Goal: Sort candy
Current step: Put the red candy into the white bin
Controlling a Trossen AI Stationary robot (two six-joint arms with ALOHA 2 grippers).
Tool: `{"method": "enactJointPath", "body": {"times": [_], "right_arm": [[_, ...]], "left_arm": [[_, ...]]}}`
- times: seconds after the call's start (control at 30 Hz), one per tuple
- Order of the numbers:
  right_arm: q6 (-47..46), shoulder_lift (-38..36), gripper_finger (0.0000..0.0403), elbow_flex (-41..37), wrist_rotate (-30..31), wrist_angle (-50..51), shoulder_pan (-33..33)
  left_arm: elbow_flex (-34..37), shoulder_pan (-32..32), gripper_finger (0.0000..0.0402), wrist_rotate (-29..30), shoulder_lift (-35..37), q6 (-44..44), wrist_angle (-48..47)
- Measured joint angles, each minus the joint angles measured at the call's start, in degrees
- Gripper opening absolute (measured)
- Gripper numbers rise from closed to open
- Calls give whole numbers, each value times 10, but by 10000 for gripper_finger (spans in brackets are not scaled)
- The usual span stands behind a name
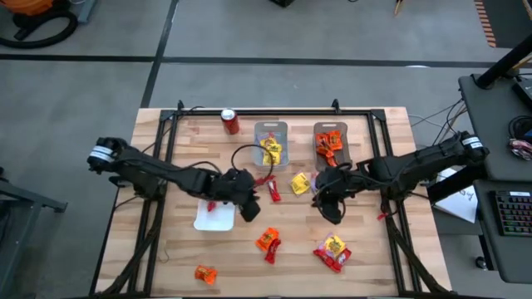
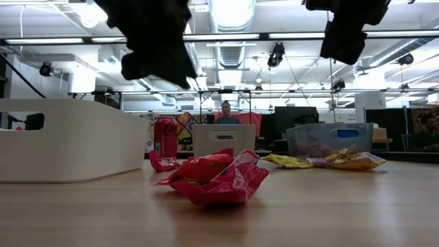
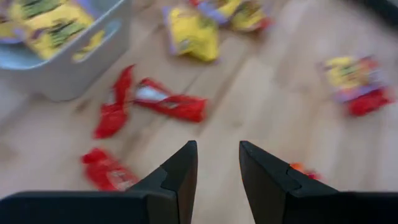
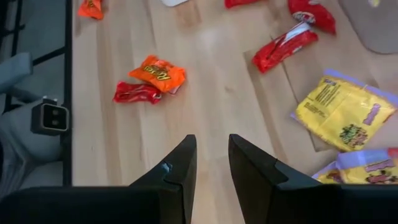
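Observation:
Candy packets lie scattered on the wooden table: a red one (image 1: 273, 193), a yellow one (image 1: 300, 183), an orange and red pair (image 1: 268, 241), a yellow and red heap (image 1: 332, 252) and a lone orange one (image 1: 205, 274). A grey tray (image 1: 270, 126) holds yellow packets and another grey tray (image 1: 327, 126) holds orange ones. A white tray (image 1: 214, 218) sits at mid-left. My left gripper (image 3: 217, 146) hovers open by the white tray, above red packets (image 3: 168, 102). My right gripper (image 4: 211, 140) hovers nearly closed over bare wood near the yellow packet (image 4: 339, 112). Both are empty.
A red soda can (image 1: 230, 122) stands upright at the far edge, left of the grey trays. Black frame rails (image 1: 166, 149) run along the table's sides and far edge. In the low view the red heap (image 2: 216, 180) lies close in front, the white tray (image 2: 68, 140) at the left.

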State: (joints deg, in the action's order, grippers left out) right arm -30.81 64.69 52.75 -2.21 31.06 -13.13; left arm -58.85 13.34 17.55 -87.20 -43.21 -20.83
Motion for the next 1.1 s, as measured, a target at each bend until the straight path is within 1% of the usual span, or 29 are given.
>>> {"method": "enactJointPath", "body": {"times": [0.07, 0.2, 0.27, 0.37, 0.5, 0.63, 0.7, 0.8, 1.1], "right_arm": [[9, 0, 84, 0, 14, 0, 0], [19, 1, 86, 0, 64, 1, 0], [19, 1, 86, 0, 82, 2, 0], [20, 1, 84, 0, 87, 1, 0], [19, 1, 80, 0, 88, 1, 0], [16, 1, 80, 0, 89, 0, 0], [16, 1, 80, 0, 89, 0, 0], [15, 1, 80, 0, 89, -1, 0], [12, 1, 79, -1, 98, -1, 0]], "left_arm": [[-23, -8, 103, 9, -20, 7, -46], [-80, -20, 103, 59, -64, 6, -136], [-109, -23, 103, 69, -94, 8, -169], [-149, -22, 103, 82, -134, 21, -214], [-186, -24, 103, 90, -185, 10, -281], [-205, -24, 103, 92, -225, -14, -307], [-212, -24, 103, 91, -245, -14, -308], [-232, -24, 103, 89, -272, -15, -332], [-288, -28, 103, 90, -327, -41, -386]]}}
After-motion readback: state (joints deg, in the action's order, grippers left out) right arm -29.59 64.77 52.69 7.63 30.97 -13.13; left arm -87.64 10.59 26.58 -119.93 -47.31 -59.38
